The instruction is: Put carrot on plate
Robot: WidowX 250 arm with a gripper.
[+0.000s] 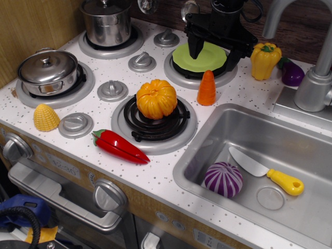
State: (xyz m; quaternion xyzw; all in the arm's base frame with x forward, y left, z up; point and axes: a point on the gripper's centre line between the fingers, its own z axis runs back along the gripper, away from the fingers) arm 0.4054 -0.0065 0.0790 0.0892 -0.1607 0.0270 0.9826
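The carrot [206,88], a small orange cone, stands upright on the speckled counter just in front of the back right burner. The lime-green plate [204,58] lies flat on that burner. My black gripper [212,54] hangs over the plate with its two fingers spread apart, one at the plate's left side and one at its right edge. It is open and holds nothing. The carrot is a short way in front of the gripper and apart from it.
An orange pumpkin [156,98] sits on the front burner. A red chili [120,147] and yellow corn [46,118] lie at the front. Two pots [48,71] [107,22] stand left. Yellow pepper [265,60], eggplant [292,73], faucet [317,78]. The sink [290,150] holds a purple onion [223,179] and knife [267,170].
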